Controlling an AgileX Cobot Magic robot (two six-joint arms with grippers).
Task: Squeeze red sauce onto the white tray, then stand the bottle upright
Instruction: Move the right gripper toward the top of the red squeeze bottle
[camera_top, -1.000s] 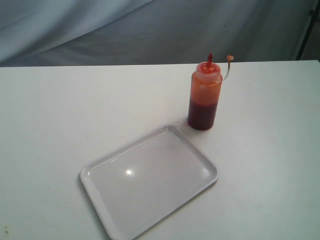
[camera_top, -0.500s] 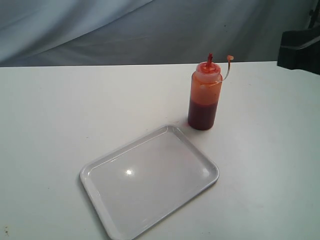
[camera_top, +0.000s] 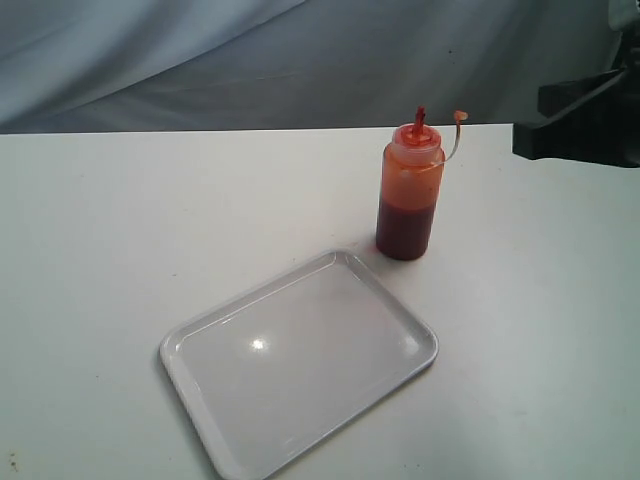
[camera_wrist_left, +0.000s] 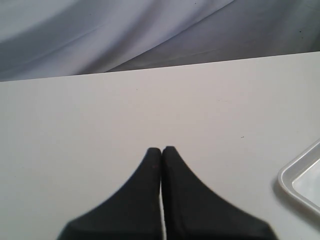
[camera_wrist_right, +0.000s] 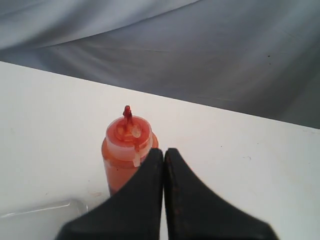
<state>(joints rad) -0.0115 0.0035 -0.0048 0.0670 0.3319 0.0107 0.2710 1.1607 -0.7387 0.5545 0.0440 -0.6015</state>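
Observation:
The bottle (camera_top: 408, 190) stands upright on the white table, just behind the far corner of the white tray (camera_top: 300, 360). Dark red sauce (camera_top: 404, 230) fills its lower part; its tethered tip cap hangs off to one side. No sauce shows on the tray. My right gripper (camera_wrist_right: 163, 150) is shut with nothing in it; the bottle (camera_wrist_right: 125, 150) sits just beyond its tips and to one side. In the exterior view the right arm (camera_top: 580, 125) juts in at the right edge, clear of the bottle. My left gripper (camera_wrist_left: 161, 149) is shut and empty over bare table, with a tray corner (camera_wrist_left: 300, 182) nearby.
A grey cloth backdrop (camera_top: 300, 60) hangs behind the table's far edge. The table surface (camera_top: 120, 230) to the left of the bottle and tray is bare white.
The right arm has come into the exterior view from the right edge and moved leftward toward the bottle. Bottle and tray have not moved.

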